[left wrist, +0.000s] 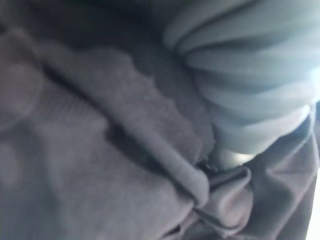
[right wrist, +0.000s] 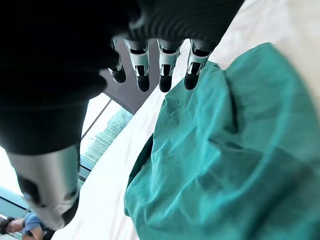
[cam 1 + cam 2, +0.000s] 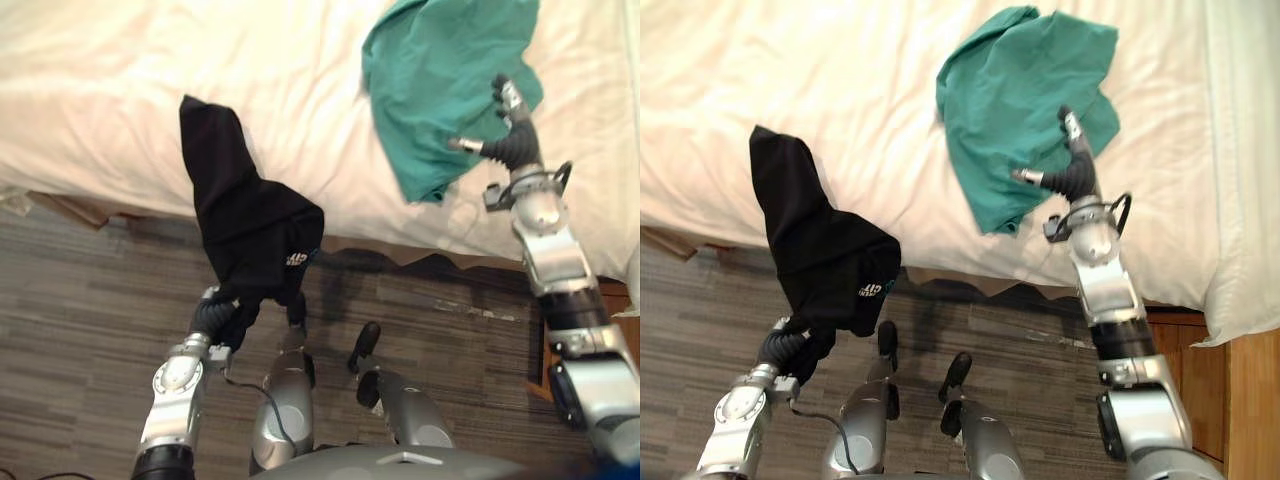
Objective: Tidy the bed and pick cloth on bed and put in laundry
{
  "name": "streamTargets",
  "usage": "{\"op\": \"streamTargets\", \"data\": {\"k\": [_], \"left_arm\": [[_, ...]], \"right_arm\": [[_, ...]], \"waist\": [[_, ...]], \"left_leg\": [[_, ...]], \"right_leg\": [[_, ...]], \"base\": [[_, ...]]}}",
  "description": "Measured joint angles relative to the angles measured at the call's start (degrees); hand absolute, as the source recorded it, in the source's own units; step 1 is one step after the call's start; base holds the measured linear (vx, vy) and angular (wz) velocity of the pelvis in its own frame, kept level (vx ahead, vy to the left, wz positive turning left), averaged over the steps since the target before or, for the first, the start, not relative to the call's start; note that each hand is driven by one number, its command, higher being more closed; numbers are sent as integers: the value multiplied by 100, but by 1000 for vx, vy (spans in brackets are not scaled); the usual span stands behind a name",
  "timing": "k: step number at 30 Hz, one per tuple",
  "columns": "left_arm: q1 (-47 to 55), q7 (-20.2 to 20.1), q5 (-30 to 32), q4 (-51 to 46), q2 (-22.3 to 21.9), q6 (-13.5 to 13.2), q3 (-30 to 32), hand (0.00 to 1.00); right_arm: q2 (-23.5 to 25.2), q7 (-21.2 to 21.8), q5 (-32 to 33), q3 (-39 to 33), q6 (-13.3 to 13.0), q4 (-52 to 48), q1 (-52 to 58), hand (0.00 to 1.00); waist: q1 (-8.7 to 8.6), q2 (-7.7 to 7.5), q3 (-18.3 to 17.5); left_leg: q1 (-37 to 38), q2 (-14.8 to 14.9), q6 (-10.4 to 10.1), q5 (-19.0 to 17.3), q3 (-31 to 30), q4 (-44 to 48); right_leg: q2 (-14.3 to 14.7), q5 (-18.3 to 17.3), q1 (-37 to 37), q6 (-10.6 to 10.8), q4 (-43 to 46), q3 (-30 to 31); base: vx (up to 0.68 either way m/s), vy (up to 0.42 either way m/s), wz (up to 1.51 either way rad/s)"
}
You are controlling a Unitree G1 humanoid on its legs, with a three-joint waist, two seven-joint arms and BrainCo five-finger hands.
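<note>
Across the bed's (image 3: 150, 90) front edge, black cloth (image 3: 245, 215) is held in closed left robot hand (image 3: 214, 318), right robot hand (image 3: 510, 125) spread flat over green cloth (image 3: 440, 70) near that edge; if let go, drape may slide onto floor (image 3: 90, 300).

Cloth count is two: one black cloth (image 3: 250, 225), draped across the near edge of the bed (image 3: 110, 90), and one teal cloth (image 3: 430, 80), lying on the bed toward its right edge. Bed count is one. Person (image 2: 21, 226) count is one, seen small in the right wrist view.
</note>
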Motion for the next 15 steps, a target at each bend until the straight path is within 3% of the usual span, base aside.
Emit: {"op": "streamTargets", "data": {"k": [7, 12, 15], "left_arm": [[-565, 10, -51, 223, 220, -22, 44, 100], [-895, -19, -360, 222, 220, -79, 185, 100], [-1147, -132, -466, 208, 375, -114, 275, 100]], "right_arm": [[-488, -120, -141, 181, 559, 592, -1159, 0], [-668, -34, -809, 189, 898, 638, -1409, 0], [-744, 387, -1683, 190, 1226, 482, -1433, 0]], "waist": [[170, 131, 319], [262, 270, 430], [287, 296, 463]], "left_leg": [[-460, -29, 58, 128, -24, -36], [-918, -27, 55, 182, -14, -35], [-1216, 1, 37, 224, -8, -33]], "right_leg": [[-7, 156, -425, 8, -100, -36], [-24, 182, -904, 15, -37, -51], [-47, 112, -1267, -38, 152, -101]], "base": [[2, 37, 3], [27, 39, -2], [46, 32, 1]]}}
